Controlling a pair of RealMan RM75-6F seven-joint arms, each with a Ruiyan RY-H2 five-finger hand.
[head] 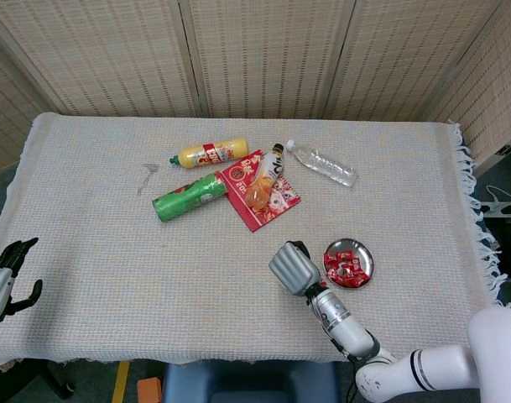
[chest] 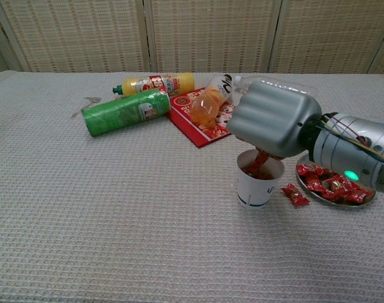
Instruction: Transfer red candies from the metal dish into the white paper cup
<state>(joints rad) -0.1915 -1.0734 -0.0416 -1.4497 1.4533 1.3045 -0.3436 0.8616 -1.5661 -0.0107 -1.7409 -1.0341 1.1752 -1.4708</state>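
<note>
- Chest view showed the right hand point(chest: 275, 125) poised directly over the white paper cup point(chest: 258, 181), fingers curled down around a red candy point(chest: 261, 158) at the cup's mouth.
- The metal dish point(chest: 335, 187) of candies sat just right of the cup; one loose candy point(chest: 295, 194) lay between them.
- The left hand point(head: 2, 281) hovered near the table's left edge, fingers loosely apart, holding nothing.

We cannot see the cup point(chest: 260, 184) in head view: the right hand point(head: 292, 267) covers it. In chest view the right hand's fingers are hidden under its casing point(chest: 273, 126), so its hold on the candy point(chest: 261, 159) is unclear. The left hand point(head: 2, 284) is cut off at the frame edge. The clear bottle point(chest: 273, 81) is partly hidden in chest view.
</note>
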